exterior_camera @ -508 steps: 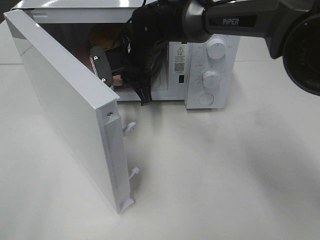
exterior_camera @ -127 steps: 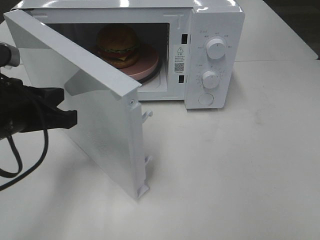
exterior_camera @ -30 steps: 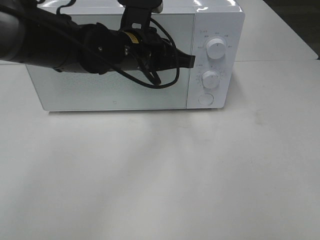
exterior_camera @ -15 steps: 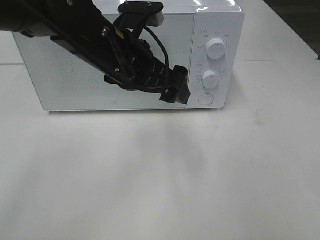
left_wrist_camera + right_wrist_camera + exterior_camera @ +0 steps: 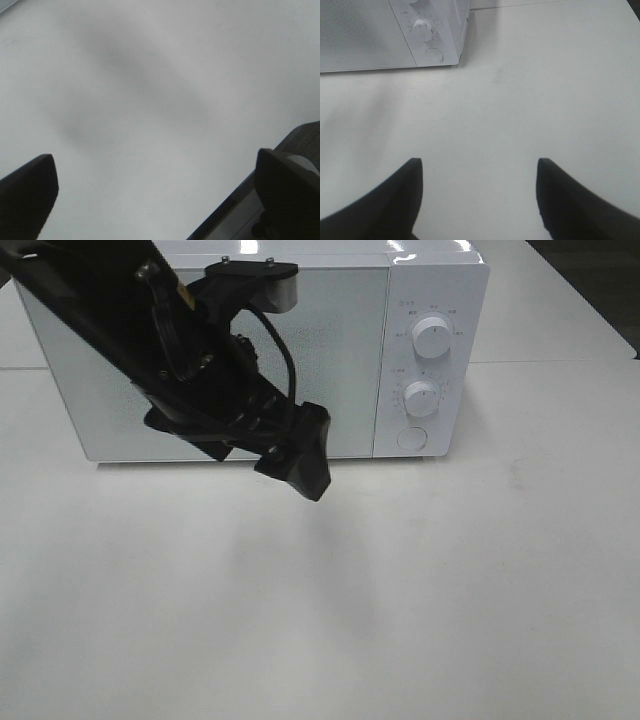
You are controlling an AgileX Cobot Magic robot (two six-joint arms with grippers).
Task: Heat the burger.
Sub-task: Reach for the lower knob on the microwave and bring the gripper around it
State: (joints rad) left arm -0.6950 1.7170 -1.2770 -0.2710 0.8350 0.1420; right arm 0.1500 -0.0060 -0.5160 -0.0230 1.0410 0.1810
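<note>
The white microwave point(image 5: 340, 330) stands at the back of the table with its door shut. The burger is hidden inside it. My left gripper point(image 5: 305, 472) hangs in front of the lower part of the door and points down at the table. In the left wrist view the left gripper point(image 5: 157, 200) is open and empty over the bare table, with one dark fingertip point(image 5: 27, 192) at each side. My right gripper point(image 5: 477, 200) is open and empty over the table, well in front of the microwave point(image 5: 385, 30). The right arm does not show in the exterior view.
The microwave's control panel carries an upper knob point(image 5: 432, 337), a lower knob point(image 5: 422, 398) and a round button point(image 5: 412, 438). The lower knob point(image 5: 422, 29) and button point(image 5: 434, 54) also show in the right wrist view. White table point(image 5: 450, 590) lies in front.
My left arm has pulled back from the right edge of the shut door, and its gripper has swung down and left, toward the table. The microwave door stays shut.
</note>
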